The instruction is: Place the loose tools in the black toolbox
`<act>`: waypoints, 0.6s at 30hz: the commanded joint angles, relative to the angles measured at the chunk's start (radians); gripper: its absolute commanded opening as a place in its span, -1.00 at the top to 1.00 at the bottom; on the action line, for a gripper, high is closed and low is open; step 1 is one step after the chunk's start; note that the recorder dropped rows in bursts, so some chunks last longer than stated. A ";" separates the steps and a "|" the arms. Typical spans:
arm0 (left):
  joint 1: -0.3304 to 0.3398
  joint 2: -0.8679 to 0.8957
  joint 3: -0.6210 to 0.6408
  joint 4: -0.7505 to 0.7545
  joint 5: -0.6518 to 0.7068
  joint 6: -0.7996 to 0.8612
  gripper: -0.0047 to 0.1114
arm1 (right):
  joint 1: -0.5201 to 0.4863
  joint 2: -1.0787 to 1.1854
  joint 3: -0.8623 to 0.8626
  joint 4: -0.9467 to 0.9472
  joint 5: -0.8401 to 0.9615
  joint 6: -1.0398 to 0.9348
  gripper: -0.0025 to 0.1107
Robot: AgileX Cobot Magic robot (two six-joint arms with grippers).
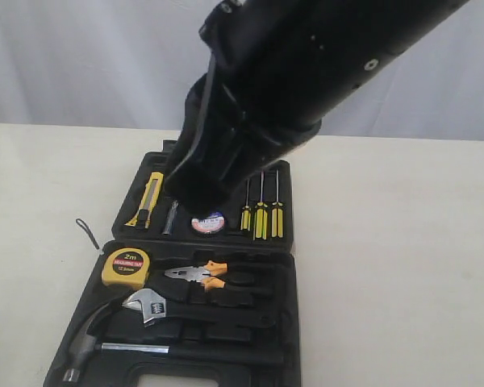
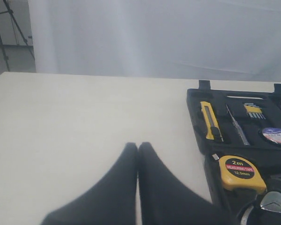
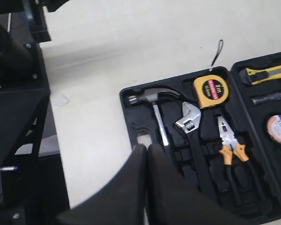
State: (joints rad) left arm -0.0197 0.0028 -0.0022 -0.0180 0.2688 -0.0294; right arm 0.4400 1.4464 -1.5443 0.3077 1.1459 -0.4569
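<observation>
Tape measure [image 1: 126, 268], knife [image 1: 148, 198], pliers [image 1: 198, 275], tape roll [image 1: 208, 223] seated in toolbox [image 1: 288, 310] under right pincer [image 3: 146, 147]; it and left pincer [image 2: 138, 145] closed, empty. Looks complete.

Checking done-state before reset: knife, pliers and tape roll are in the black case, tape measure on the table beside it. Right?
Not quite. The tape measure is in the black case too, seated in a corner slot beside the pliers, as the exterior view shows. The knife and tape roll are in the other half.
</observation>
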 commanded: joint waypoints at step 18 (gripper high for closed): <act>-0.002 -0.003 0.002 -0.003 -0.001 0.000 0.92 | 0.405 0.004 0.177 -0.741 -0.014 0.540 0.96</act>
State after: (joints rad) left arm -0.0197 0.0028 -0.0022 -0.0180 0.2688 -0.0294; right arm 0.7984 1.4520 -1.4304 -0.2796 1.1937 0.0000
